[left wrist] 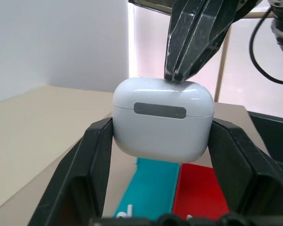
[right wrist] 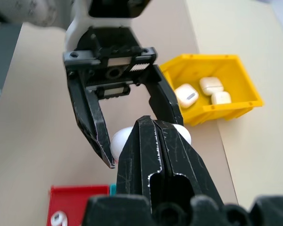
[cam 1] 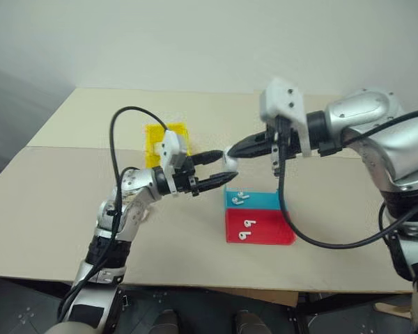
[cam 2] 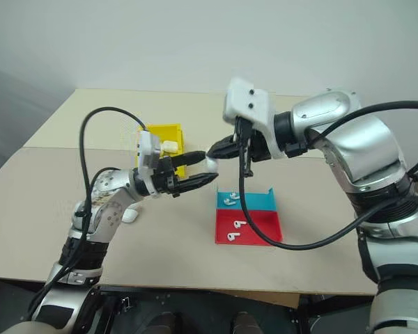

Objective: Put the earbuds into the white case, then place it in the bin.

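Mid-frame above the bench (cam 1: 56, 209): left gripper (left wrist: 160, 155), jaws clamped on the white case (left wrist: 162, 120), lid down. Right gripper (cam 1: 231, 151), jaws pressed together, tips touching the case lid. Below, at lower centre, earbuds (cam 2: 231, 201) in the blue-and-red tray (cam 2: 258, 233). At upper left of centre, the bin (right wrist: 236, 80) with three cases inside.

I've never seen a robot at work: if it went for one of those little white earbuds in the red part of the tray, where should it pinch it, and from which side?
Probably from straight above, pinching across the short stem. The earbuds lie flat in the red compartment, whose low walls block a sideways approach.
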{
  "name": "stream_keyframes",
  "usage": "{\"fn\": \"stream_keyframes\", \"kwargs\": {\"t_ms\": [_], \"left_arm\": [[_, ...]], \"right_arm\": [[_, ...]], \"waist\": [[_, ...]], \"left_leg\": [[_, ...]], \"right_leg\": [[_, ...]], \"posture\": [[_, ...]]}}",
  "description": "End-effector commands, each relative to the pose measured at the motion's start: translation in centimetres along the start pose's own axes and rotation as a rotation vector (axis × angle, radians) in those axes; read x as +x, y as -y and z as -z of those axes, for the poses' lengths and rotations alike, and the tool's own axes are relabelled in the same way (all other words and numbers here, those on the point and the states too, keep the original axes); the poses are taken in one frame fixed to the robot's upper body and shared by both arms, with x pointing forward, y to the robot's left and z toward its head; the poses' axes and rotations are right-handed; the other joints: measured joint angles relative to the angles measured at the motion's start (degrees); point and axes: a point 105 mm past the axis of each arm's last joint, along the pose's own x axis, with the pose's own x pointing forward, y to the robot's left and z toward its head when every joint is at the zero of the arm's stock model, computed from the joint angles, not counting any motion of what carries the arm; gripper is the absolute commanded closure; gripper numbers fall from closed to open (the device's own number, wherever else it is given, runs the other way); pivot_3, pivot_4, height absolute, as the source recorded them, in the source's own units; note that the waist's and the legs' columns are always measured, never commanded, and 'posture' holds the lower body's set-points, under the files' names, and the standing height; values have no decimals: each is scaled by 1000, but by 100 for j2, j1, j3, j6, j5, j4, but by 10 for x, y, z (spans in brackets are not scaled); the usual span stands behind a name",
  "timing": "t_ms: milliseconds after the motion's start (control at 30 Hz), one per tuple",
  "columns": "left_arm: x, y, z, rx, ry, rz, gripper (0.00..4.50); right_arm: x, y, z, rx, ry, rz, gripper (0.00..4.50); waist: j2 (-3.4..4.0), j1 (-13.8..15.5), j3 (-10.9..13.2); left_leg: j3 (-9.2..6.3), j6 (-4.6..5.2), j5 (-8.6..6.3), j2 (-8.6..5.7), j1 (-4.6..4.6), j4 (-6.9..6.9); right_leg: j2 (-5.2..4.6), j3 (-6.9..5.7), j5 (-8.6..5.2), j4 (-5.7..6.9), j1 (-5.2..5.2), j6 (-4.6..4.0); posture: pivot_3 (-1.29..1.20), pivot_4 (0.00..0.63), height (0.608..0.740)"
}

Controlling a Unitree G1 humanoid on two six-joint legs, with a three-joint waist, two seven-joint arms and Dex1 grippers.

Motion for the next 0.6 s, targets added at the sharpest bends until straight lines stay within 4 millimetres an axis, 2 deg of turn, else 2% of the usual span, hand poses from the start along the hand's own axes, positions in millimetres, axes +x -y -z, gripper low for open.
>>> {"fn": "stream_keyframes", "kwargs": {"t_ms": [33, 133, 267, 400, 533, 600], "left_arm": [[-3, -24, -18, 107, 34, -245, 1727], [-17, -68, -18, 134, 0, -635, 1727], [-28, -101, -2, 90, -87, -895, 1727], [-35, -127, 21, 14, -185, -1005, 1727], [-26, -141, 58, -2, -332, -1007, 1727], [-24, -145, 67, 2, -366, -1010, 1727]], "right_arm": [[-21, 12, -19, 42, 147, 151, 4470], [-32, 8, 5, 135, 211, 280, 4470], [-27, 3, 25, 203, 204, 364, 4470], [-18, -2, 29, 234, 200, 390, 4470], [-14, -9, 28, 236, 201, 378, 4470], [-12, -13, 30, 240, 182, 365, 4470]], "waist": [[0, 16, 0], [-8, 76, -5], [-8, 92, -7], [-7, 58, -8], [-7, 35, -8], [-7, 38, -7]], "left_leg": [[0, 0, 0, -1, 0, 3], [-6, 0, 0, -2, 0, 6], [-3, 0, 0, -9, -5, 6], [-6, 5, 6, -11, -1, 3], [-6, 5, 6, -14, -2, -1], [-7, 5, 6, -15, -4, -3]], "right_leg": [[-1, 1, 0, 3, 0, 0], [-2, -4, 2, -3, 9, 4], [-5, 4, 14, -8, 3, 13], [-2, 3, 16, 0, 0, 11], [-4, 2, 16, -10, 2, 11], [-4, 0, 16, -14, 2, 11]], "posture": [[0, 150, 740], [0, 150, 740], [0, 150, 740], [0, 150, 740], [0, 150, 740], [0, 150, 740]]}}
